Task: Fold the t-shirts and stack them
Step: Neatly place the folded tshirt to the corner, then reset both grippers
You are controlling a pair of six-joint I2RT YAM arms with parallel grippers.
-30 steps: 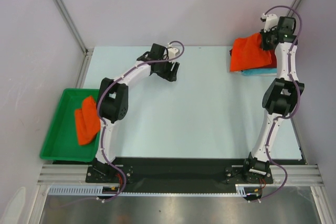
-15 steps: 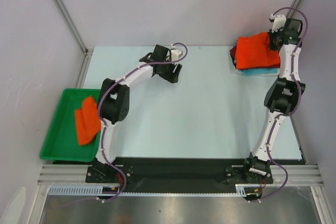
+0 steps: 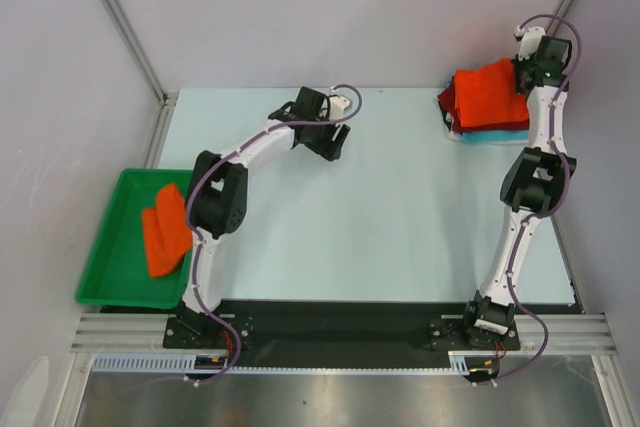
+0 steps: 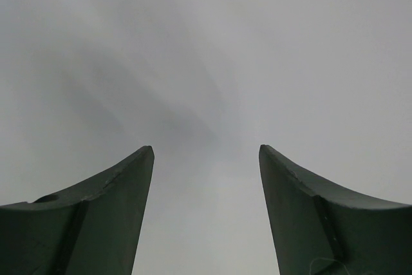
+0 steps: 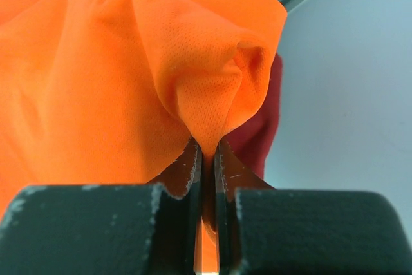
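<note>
A folded orange t-shirt (image 3: 490, 95) lies on top of the stack at the table's far right, over a dark red shirt (image 3: 447, 104) and a turquoise shirt (image 3: 490, 135). My right gripper (image 3: 522, 75) is shut on the orange shirt's right edge (image 5: 206, 94), pinching a fold of cloth; the dark red shirt (image 5: 261, 127) shows behind it. Another orange t-shirt (image 3: 165, 229) lies crumpled in the green tray (image 3: 112, 247). My left gripper (image 3: 332, 139) is open and empty over the bare table at the far middle; its fingers (image 4: 116, 191) frame only table surface.
The green tray sits at the table's left edge beside the left arm's base. Grey walls and metal frame posts (image 3: 120, 22) close in the back and sides. The stack sits close to the right wall.
My right gripper has drawn the orange shirt's edge to the right, spreading it flatter over the stack. My left gripper has shifted slightly right.
</note>
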